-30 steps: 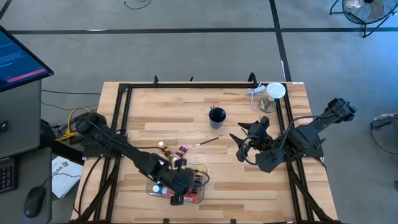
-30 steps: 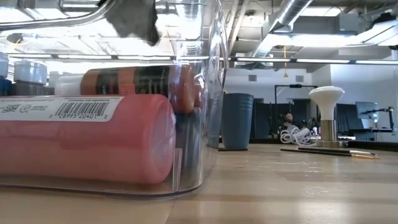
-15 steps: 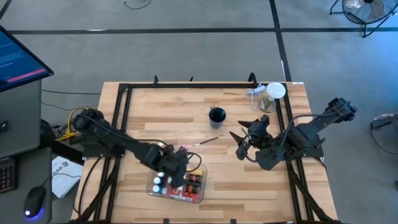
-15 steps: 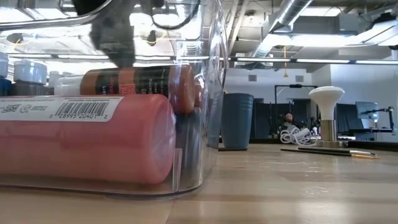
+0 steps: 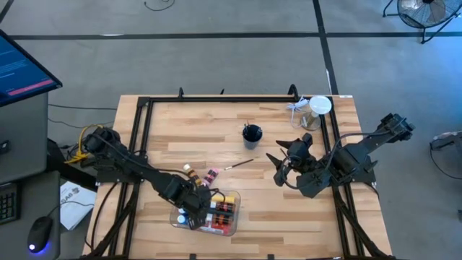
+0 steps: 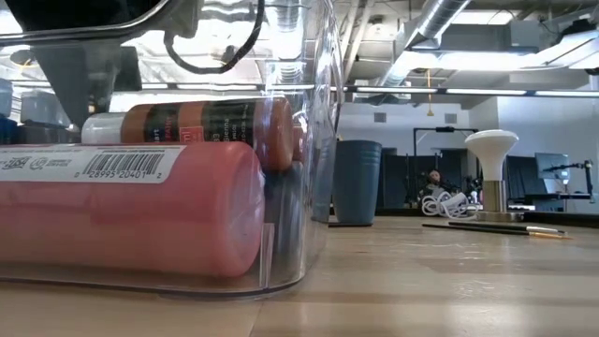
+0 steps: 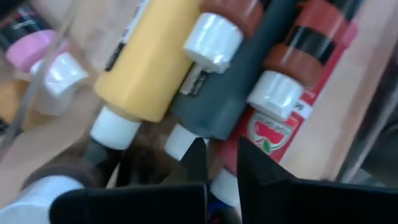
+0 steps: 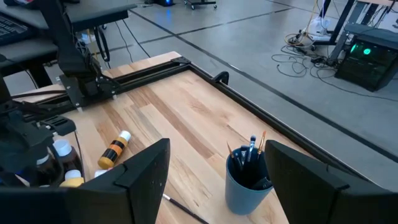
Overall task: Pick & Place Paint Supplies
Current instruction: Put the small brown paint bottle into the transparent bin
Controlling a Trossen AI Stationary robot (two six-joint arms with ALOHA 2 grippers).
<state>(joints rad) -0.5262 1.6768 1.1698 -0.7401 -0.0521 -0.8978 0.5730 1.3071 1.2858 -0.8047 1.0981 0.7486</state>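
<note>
Paint bottles [image 7: 146, 68] lie packed on their sides in the clear bin [image 5: 229, 196] at the table's [image 5: 216, 126] near edge, yellow one next to a dark tube and red ones. Two more bottles [image 5: 201, 174] lie just beyond the bin. Left pincer [image 5: 196, 211] is down in the bin, fingers pinched together, holding nothing. Right pincer [image 5: 276, 171] hovers partly open, empty, near the brush cup [image 5: 252, 134].

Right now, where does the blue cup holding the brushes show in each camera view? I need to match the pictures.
High view: blue cup stands upper-middle on the table, between the arms.
Low view: blue cup stands right of centre, behind the clear bin.
Left wrist view: not in it.
Right wrist view: blue cup at lower right, brushes upright inside.
Shared landmark: the loose brush on the table near the cup.
</note>
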